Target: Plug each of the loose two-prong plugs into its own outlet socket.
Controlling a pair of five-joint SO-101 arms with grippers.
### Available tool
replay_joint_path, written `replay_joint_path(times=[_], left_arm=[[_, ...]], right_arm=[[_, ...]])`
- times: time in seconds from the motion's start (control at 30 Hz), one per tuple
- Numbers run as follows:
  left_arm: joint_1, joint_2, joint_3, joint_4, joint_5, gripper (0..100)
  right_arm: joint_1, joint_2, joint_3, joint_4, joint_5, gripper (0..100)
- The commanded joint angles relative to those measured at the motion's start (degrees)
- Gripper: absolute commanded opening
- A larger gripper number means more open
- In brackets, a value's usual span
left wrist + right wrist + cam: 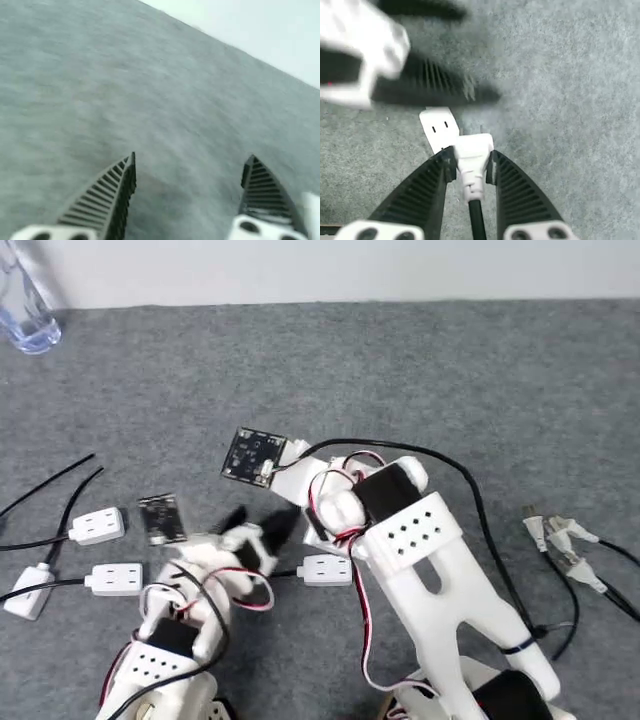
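Observation:
My right gripper [470, 156] is shut on a white two-prong plug [471, 162], whose black cord runs back between the fingers. The plug's front is in the air above the table, and in my right wrist view it overlaps the near end of a white outlet socket [439, 129], whose two slots show uncovered. In the high view this socket [325, 568] lies beneath the right arm [410, 530]. My left gripper [190, 165] is open over bare grey carpet, close beside that spot [258, 530], and its black fingers [435, 85] lie just beyond the socket. Three more white sockets [98, 525] [115, 580] [28, 592] lie at the left. Loose plugs [560, 540] lie at the right.
Black cords [50, 490] trail from the left sockets toward the table's left edge. A thick black cable [480, 510] loops around the right arm. A clear plastic bottle [25, 320] stands at the far left corner by the white wall. Open carpet lies at the back.

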Motion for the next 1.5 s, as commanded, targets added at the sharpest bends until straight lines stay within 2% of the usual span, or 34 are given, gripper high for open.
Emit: replay_joint_path(times=[0.0, 0.1, 0.27, 0.37, 0.47, 0.57, 0.67, 0.8, 1.13, 1.33, 1.47], left_arm=[[-9.32, -0.18, -1.89, -0.7, 0.18, 33], [-16.09, -0.18, -1.54, -0.7, 0.18, 33], [-33.76, -0.18, -0.57, -0.44, -0.44, 33], [-39.03, -0.09, -0.57, 1.58, -2.99, 32], [-39.03, -0.09, -0.57, 4.22, -4.04, 32], [-36.92, -0.09, -0.57, 4.57, -4.48, 32], [-35.34, 0.0, -0.57, 4.57, -4.48, 32], [-35.6, 0.0, -0.57, 4.57, -4.48, 32], [-35.6, 0.26, -0.57, 4.57, -4.57, 32], [-35.6, 0.0, -0.57, 7.65, -8.44, 32], [-35.6, 0.0, -0.57, 7.74, -8.44, 32]], right_arm=[[2.59, -1.27, -0.44, -0.66, 0.88, 0.8], [2.86, -1.54, -1.05, 2.33, 1.05, 0.8], [2.95, -0.31, -3.78, 8.57, 4.13, 0.8], [3.91, 3.38, -5.01, 11.21, 6.33, 0.8], [5.93, 8.92, -7.56, 14.37, 10.29, 0.8], [7.25, 13.67, -12.04, 18.68, 17.32, 0.8], [6.9, 15.78, -15.56, 20.35, 22.59, 0.8], [4.09, 16.04, -15.03, 20.0, 25.67, 0.8], [2.68, 15.78, 1.58, 3.3, 26.02, 0.8], [3.03, 15.78, 4.84, -0.75, 22.33, 0.8], [1.8, 15.78, 4.13, -1.63, 19.52, 0.8]])
